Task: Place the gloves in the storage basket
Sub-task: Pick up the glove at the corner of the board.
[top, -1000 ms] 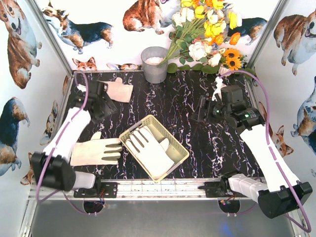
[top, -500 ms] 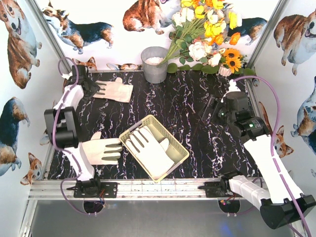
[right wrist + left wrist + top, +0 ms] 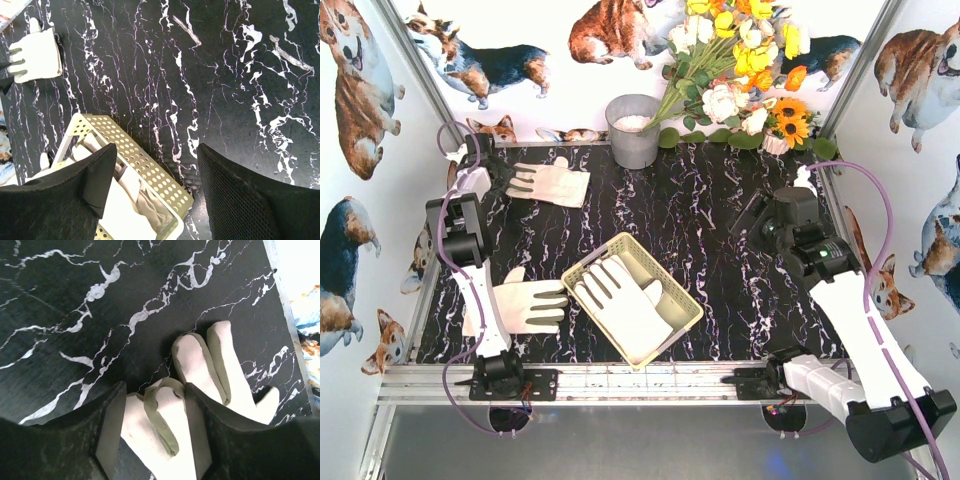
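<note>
Being straddled by the part-open left pincer (image 3: 155, 405), nothing pinched yet, the glove (image 3: 220, 370) is lying fingers-first between the jaws, so one thin finger nipped alone could see it being dropped short of the storage basket (image 3: 590, 255) well to the right of the pincer.

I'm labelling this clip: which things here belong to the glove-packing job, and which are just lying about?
For the job: far-left glove, near-left glove, glove in the basket, storage basket.
Just lying about: grey bucket, flower bunch.
</note>
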`<action>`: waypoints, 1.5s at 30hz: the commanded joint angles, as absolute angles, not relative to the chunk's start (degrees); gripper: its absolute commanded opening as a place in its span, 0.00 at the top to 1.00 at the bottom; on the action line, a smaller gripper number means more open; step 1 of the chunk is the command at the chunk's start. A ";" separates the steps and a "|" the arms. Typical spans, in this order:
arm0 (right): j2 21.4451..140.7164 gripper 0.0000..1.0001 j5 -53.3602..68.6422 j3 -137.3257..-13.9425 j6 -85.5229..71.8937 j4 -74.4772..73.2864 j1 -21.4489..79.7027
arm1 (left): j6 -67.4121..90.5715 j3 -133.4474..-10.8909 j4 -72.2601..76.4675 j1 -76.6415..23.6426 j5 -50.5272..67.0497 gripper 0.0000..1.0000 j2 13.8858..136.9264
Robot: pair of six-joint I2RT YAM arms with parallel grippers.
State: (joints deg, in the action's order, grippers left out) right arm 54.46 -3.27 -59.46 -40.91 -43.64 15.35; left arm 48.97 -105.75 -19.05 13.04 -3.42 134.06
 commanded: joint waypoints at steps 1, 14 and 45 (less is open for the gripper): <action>55.71 0.34 -4.57 -61.36 -43.88 -39.72 15.16 | 50.76 -108.31 -15.50 13.38 0.21 0.59 136.57; 58.78 0.35 -1.10 -61.01 -42.15 -36.66 15.29 | 48.68 -105.60 -13.47 12.89 4.82 1.00 133.40; 91.44 0.12 -6.69 -80.33 -3.44 -14.04 44.49 | 76.66 -89.61 -24.68 -10.49 -1.18 1.00 95.95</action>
